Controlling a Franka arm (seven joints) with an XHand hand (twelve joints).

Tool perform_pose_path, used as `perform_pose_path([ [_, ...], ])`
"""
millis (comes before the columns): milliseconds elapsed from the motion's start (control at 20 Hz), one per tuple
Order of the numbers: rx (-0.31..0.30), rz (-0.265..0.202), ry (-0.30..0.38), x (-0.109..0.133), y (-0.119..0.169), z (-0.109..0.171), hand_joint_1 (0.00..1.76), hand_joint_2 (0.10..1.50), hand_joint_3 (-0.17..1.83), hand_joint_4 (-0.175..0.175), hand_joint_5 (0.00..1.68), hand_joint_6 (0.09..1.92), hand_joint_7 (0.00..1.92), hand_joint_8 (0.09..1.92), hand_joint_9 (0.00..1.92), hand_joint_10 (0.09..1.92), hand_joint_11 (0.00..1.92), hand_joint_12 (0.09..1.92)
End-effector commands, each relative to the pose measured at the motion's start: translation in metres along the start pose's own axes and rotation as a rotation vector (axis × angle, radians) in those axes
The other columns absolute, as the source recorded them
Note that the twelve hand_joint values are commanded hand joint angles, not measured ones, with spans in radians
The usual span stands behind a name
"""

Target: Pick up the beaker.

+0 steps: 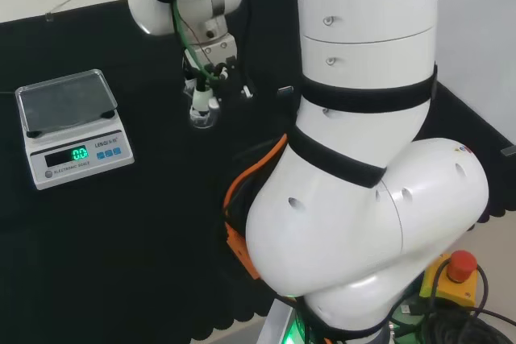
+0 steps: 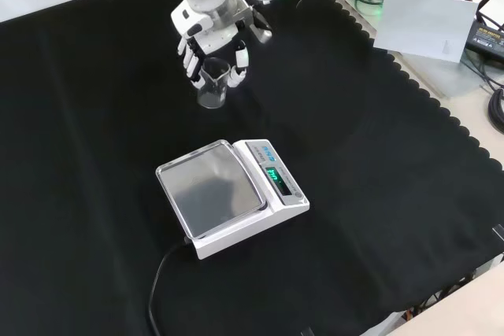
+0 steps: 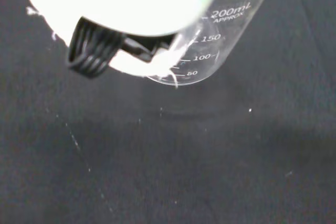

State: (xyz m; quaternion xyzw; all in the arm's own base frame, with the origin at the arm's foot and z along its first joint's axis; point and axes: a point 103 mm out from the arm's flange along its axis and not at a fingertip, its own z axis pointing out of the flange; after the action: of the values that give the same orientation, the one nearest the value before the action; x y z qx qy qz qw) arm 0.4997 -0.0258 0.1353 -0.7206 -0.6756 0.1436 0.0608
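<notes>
Cloth (image 2: 94, 116), black with a scalloped edge, covers most of the bench and carries the scale. Largest in view is the white Franka arm (image 1: 363, 159), whose thick links fill the right of the head view and reach toward the bench's far side there; in the front view the same arm comes down from the top edge. Next in size is the electronic scale (image 2: 228, 194), white with a bare steel pan and a lit green display, sitting near the middle of the cloth in the front view and toward the left edge in the head view, its black cable (image 2: 161, 273) trailing toward the near edge of the front view. The hand (image 2: 211, 41), black and white, hangs from the arm well apart from the scale, toward the top edge of the cloth in the front view. Its fingers (image 2: 189, 57) point downward on one side of the beaker (image 2: 213, 84) and the thumb (image 2: 239, 60) on the other, curled round the upper part of the glass wall. The beaker is clear, empty as far as can be seen, and upright between them; whether its base touches the cloth or sits just above it cannot be told. From the wrist, the beaker's graduated wall (image 3: 220, 40) lies just beside a blurred white part of the hand (image 3: 131, 3).
</notes>
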Motion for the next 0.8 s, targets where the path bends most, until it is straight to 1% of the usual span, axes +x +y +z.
perform_pose_path([
  [50, -0.004, -0.007, -0.034, 0.007, -0.002, -0.031, 1.18, 0.39, 0.75, 0.145, 0.99, 0.91, 1.02, 0.79, 1.10, 0.56, 0.77, 1.26],
  [250, -0.010, -0.017, -0.054, 0.018, -0.004, -0.056, 1.18, 0.40, 0.75, 0.144, 0.99, 0.91, 1.02, 0.80, 1.10, 0.56, 0.78, 1.26],
  [400, -0.033, -0.036, -0.074, 0.035, -0.003, -0.079, 1.19, 0.40, 0.75, 0.142, 0.99, 0.91, 1.03, 0.80, 1.11, 0.56, 0.78, 1.26],
  [650, -0.067, -0.071, -0.106, 0.073, -0.001, -0.112, 1.19, 0.40, 0.76, 0.133, 0.99, 0.92, 1.03, 0.80, 1.13, 0.55, 0.81, 1.24],
  [800, -0.085, -0.106, -0.123, 0.098, 0.001, -0.130, 1.19, 0.40, 0.77, 0.130, 0.99, 0.92, 1.04, 0.80, 1.13, 0.54, 0.81, 1.24],
])
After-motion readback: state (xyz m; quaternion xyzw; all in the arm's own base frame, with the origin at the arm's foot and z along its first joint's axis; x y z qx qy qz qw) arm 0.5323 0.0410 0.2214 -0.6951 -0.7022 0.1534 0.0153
